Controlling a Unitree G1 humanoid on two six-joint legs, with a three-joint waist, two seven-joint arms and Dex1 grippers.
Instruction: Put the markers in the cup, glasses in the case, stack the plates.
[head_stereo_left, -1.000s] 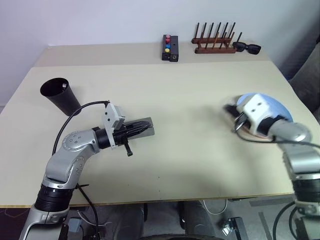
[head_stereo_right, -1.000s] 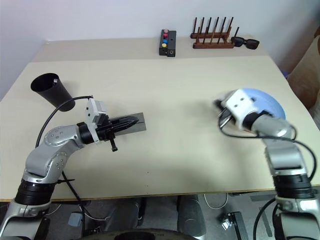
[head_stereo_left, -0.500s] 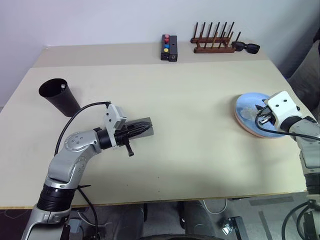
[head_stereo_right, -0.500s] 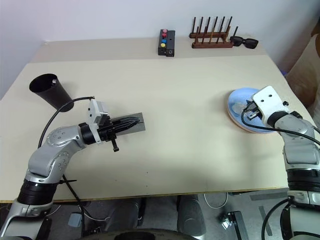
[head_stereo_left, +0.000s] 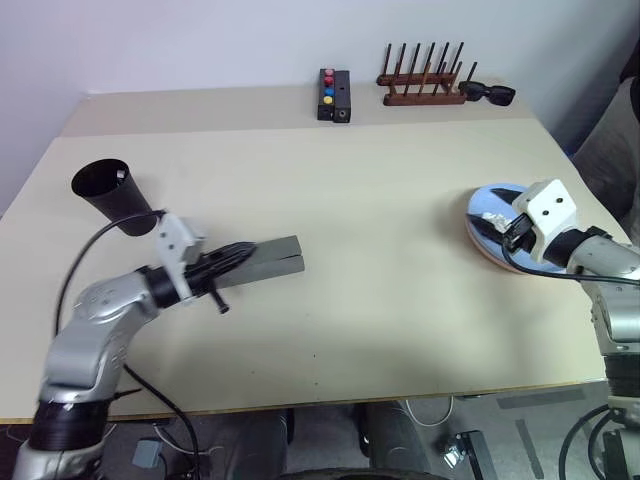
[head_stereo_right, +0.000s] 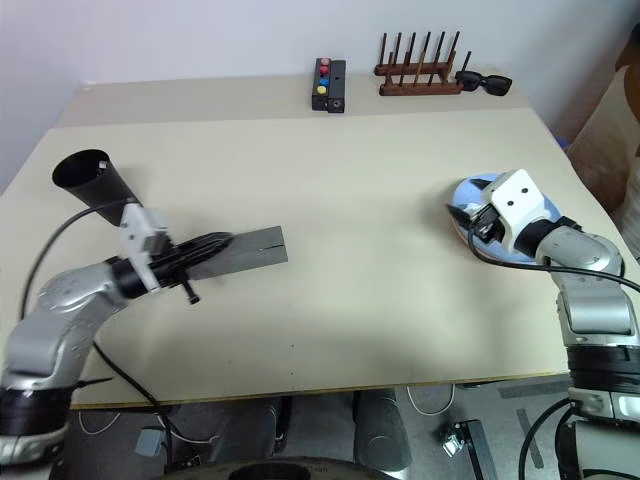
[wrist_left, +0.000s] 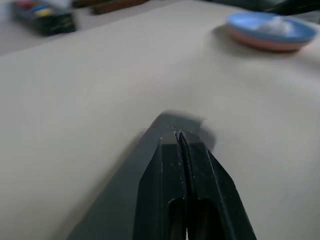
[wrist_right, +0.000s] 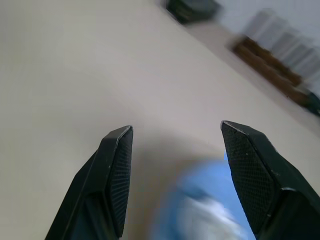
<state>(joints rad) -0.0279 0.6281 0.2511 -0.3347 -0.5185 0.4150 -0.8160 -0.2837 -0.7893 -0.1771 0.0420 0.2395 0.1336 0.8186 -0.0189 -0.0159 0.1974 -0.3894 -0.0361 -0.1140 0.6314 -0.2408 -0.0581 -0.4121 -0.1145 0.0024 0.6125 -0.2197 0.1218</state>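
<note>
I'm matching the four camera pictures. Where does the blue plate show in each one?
Left eye view: blue plate at the right, beside the right gripper.
Right eye view: at the right.
Left wrist view: far across the table.
Right wrist view: between the fingers.
Shared landmark: the wooden rack.

Cup (head_stereo_left: 110, 194) far left; case (head_stereo_left: 268, 260) right of it; plates (head_stereo_left: 487, 215) far right.
</note>
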